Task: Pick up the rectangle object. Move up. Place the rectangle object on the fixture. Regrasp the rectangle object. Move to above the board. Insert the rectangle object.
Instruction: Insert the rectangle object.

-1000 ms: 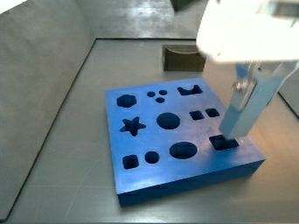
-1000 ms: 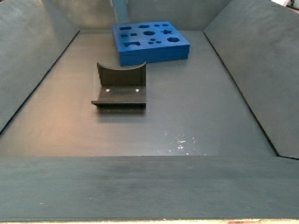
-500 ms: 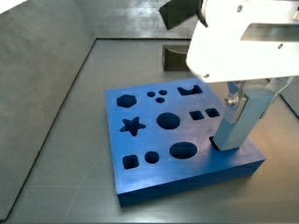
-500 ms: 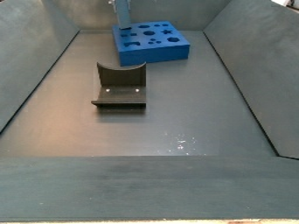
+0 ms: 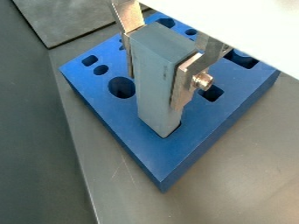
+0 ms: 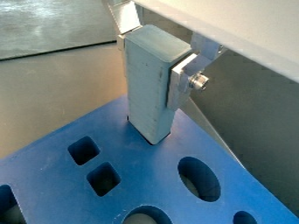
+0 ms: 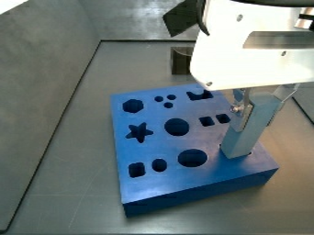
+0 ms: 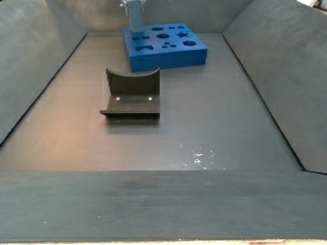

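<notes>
The rectangle object (image 5: 158, 83), a light blue-grey block, stands upright between my gripper's (image 5: 160, 63) silver fingers (image 5: 187, 74), which are shut on its upper part. Both wrist views show this grip, with the rectangle object (image 6: 149, 87) in the gripper (image 6: 156, 59). Its lower end meets the blue board (image 5: 216, 118) near one edge and covers the hole beneath it. In a side view the rectangle object (image 7: 245, 128) stands at the board's (image 7: 160, 156) near right corner under the white gripper (image 7: 248, 115) body. The black fixture (image 8: 130, 96) sits apart from the board (image 8: 173, 48).
Grey sloping walls (image 8: 38, 86) enclose the floor on both sides. The board (image 6: 128, 179) carries several other dark holes: star, circles, squares. The fixture (image 7: 185, 62) shows partly behind the gripper. A dark shape (image 7: 182, 16) hangs beside the arm at the back.
The gripper has come down with the block: a second ago the dark rectangular hole showed below the block's end, now the block covers it. Little movement over the last half second.
</notes>
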{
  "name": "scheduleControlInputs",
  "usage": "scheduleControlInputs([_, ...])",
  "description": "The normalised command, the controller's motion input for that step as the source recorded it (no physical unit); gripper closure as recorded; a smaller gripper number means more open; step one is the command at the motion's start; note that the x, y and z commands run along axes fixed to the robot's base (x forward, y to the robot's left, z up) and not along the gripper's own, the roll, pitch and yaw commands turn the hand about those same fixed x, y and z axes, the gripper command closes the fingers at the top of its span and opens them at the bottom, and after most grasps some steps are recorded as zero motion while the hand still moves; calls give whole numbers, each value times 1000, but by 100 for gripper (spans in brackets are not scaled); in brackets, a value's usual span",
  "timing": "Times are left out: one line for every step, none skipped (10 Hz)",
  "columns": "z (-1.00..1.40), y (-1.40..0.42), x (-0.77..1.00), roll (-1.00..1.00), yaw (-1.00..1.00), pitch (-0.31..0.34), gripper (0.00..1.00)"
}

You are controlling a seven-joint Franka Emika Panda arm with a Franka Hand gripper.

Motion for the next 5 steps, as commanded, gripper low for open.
scheduleControlInputs([-897,0,0,69,0,-343,100])
scheduleControlInputs([-1000,0,49,111,0,-103,100])
scheduleControlInputs([-1000,0,20,94,0,-109,100])
scheduleControlInputs([-1000,0,0,91,0,-114,100])
scheduleControlInputs([-1000,0,9,86,31,-160,100])
